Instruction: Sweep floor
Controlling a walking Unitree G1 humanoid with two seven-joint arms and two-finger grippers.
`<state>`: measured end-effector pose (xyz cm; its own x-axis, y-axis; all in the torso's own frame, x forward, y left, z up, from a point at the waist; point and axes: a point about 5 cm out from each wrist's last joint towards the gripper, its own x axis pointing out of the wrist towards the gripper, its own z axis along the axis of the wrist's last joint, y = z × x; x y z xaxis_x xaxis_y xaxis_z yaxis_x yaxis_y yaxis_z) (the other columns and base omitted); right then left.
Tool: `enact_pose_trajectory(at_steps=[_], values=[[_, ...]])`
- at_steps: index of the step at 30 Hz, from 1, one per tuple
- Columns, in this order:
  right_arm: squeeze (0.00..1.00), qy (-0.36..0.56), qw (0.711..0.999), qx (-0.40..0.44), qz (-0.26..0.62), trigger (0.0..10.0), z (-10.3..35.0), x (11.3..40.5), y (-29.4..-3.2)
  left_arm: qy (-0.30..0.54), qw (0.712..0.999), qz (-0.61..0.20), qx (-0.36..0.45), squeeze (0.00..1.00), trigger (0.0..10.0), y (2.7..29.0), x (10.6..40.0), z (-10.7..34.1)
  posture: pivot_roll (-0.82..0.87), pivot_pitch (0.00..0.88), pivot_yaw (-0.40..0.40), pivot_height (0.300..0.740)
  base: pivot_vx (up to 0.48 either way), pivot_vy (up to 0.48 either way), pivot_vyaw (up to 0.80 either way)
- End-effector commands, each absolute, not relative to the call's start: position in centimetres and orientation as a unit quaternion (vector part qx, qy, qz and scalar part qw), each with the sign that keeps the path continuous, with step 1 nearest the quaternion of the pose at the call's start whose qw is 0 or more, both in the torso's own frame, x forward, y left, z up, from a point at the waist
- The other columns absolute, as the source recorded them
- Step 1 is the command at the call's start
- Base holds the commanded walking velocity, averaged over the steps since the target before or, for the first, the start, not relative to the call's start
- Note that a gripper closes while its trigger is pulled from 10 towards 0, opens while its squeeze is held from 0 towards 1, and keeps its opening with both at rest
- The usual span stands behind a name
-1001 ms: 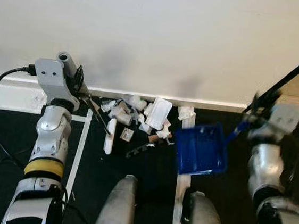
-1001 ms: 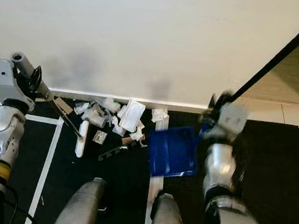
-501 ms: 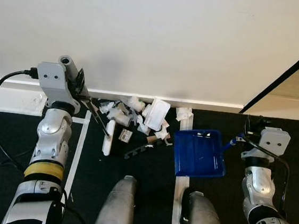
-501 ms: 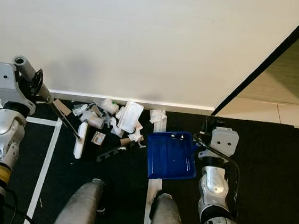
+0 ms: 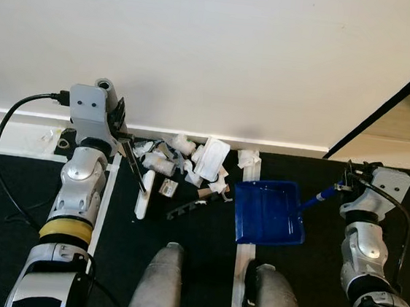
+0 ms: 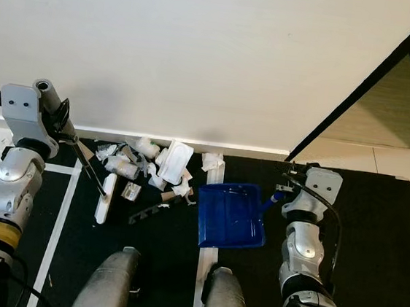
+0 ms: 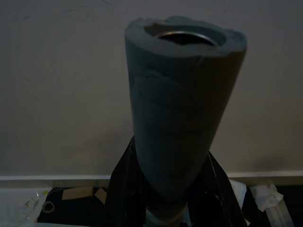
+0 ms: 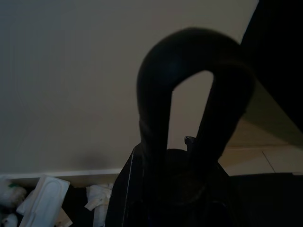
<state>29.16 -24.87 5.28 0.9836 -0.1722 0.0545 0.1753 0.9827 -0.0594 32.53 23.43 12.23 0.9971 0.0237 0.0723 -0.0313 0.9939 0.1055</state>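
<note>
A pile of white scraps and crumpled paper (image 5: 190,159) lies on the black mat against the wall's skirting. My left gripper (image 5: 119,133) is shut on a brush's grey foam handle (image 7: 182,109). The brush's thin rod slants down to a white head (image 5: 142,194) at the pile's left edge. My right gripper (image 5: 348,185) is shut on the dark looped handle (image 8: 189,94) of a blue dustpan (image 5: 268,213). The dustpan lies flat on the mat just right of the pile, with its mouth towards the pile.
A white wall and skirting (image 5: 279,143) close off the far side. White tape lines (image 5: 104,209) cross the black mat. My two grey legs (image 5: 166,281) stand near the pan. A black cable (image 5: 5,140) loops at the left. Tan floor (image 5: 405,138) lies far right.
My left wrist has shifted a little right, towards the pile, with the brush still held. The right arm was blurred one second ago and now moves slowly with the dustpan. The view shifted slightly.
</note>
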Motion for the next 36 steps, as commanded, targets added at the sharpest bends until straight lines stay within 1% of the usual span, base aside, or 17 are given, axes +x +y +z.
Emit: enact_pose_trajectory(at_steps=[1, 3, 4, 6, 12, 14, 21, 26, 33, 36], values=[[0.00, 0.066, 0.994, -0.016, -0.090, 10.0, 2.1, 27.2, -25.1, -0.016, 0.998, 0.019, 0.051, 0.00, 10.0, 23.3, 32.4, 11.3, 0.18, 0.227, 0.034, 0.740, 0.000, 0.000, 0.00], [0.00, 0.068, 0.994, -0.018, -0.089, 10.0, 2.2, 27.2, -25.4, -0.016, 0.998, 0.021, 0.051, 0.00, 10.0, 23.2, 32.4, 11.4, 0.18, 0.227, 0.034, 0.740, 0.000, 0.000, 0.00], [0.00, 0.068, 0.994, -0.017, -0.089, 10.0, 2.5, 27.2, -26.3, -0.016, 0.997, 0.035, 0.060, 0.00, 10.0, 23.3, 32.6, 11.4, 0.17, 0.228, 0.034, 0.740, 0.000, 0.000, 0.00], [0.00, 0.065, 0.994, -0.013, -0.089, 10.0, 2.8, 27.3, -26.7, -0.014, 0.997, 0.041, 0.062, 0.00, 10.0, 23.4, 32.7, 11.5, 0.17, 0.228, 0.033, 0.740, 0.000, 0.000, 0.00], [0.00, 0.064, 0.995, 0.000, -0.079, 10.0, 3.3, 27.6, -27.3, 0.003, 0.997, 0.044, 0.065, 0.00, 10.0, 23.5, 33.0, 11.3, 0.17, 0.233, 0.029, 0.740, 0.000, 0.000, 0.00], [0.00, 0.083, 0.994, 0.010, -0.074, 10.0, 3.2, 27.8, -27.7, 0.028, 0.996, 0.050, 0.071, 0.00, 10.0, 23.7, 33.2, 10.9, 0.16, 0.232, 0.027, 0.740, 0.000, 0.000, 0.00], [0.00, 0.131, 0.987, 0.022, -0.090, 10.0, 2.5, 27.5, -28.5, 0.041, 0.994, 0.057, 0.079, 0.00, 10.0, 23.8, 33.5, 10.8, 0.15, 0.224, 0.018, 0.740, 0.000, 0.000, 0.00], [0.00, 0.130, 0.987, 0.030, -0.095, 10.0, 2.6, 27.5, -28.7, 0.040, 0.994, 0.060, 0.077, 0.00, 10.0, 23.7, 33.6, 10.9, 0.15, 0.221, 0.013, 0.740, 0.000, 0.000, 0.00], [0.00, 0.115, 0.988, 0.021, -0.097, 10.0, 3.3, 27.8, -29.1, 0.037, 0.994, 0.067, 0.078, 0.00, 10.0, 23.6, 33.7, 11.0, 0.14, 0.212, 0.009, 0.740, 0.000, 0.000, 0.00], [0.00, 0.099, 0.989, 0.007, -0.113, 10.0, 3.8, 28.0, -29.3, 0.028, 0.994, 0.069, 0.078, 0.00, 10.0, 23.8, 33.8, 11.2, 0.15, 0.209, 0.011, 0.740, 0.000, 0.000, 0.00]])
